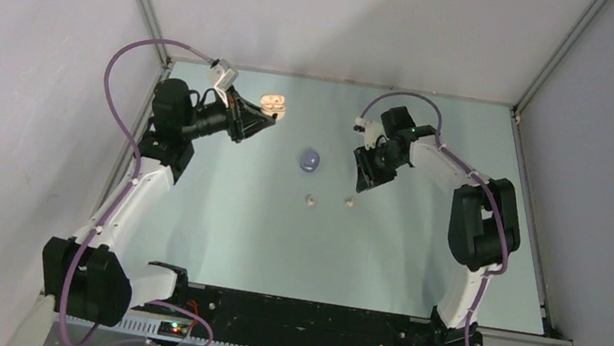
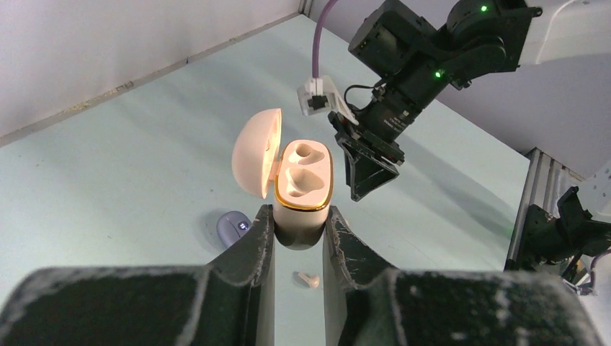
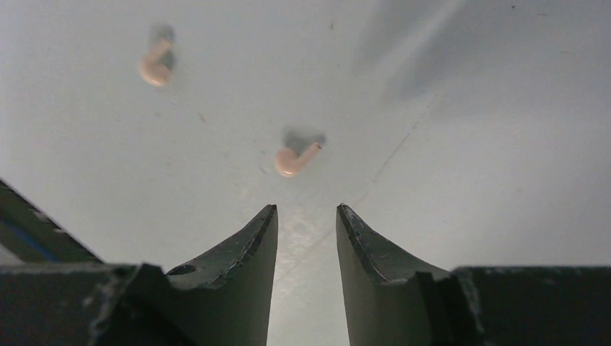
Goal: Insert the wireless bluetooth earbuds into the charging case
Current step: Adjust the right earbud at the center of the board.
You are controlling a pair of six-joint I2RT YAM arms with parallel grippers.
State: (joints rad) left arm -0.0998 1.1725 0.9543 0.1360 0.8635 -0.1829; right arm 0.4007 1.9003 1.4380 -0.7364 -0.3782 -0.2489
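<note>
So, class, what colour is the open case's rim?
Gold; the rim of the cream case shows best in the left wrist view.

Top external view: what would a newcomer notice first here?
The open cream charging case, both sockets empty, is clamped in the left pincer at the far left of the table. Two cream earbuds lie loose mid-table, the right pincer open near one; a purple case sits just beyond them.
</note>
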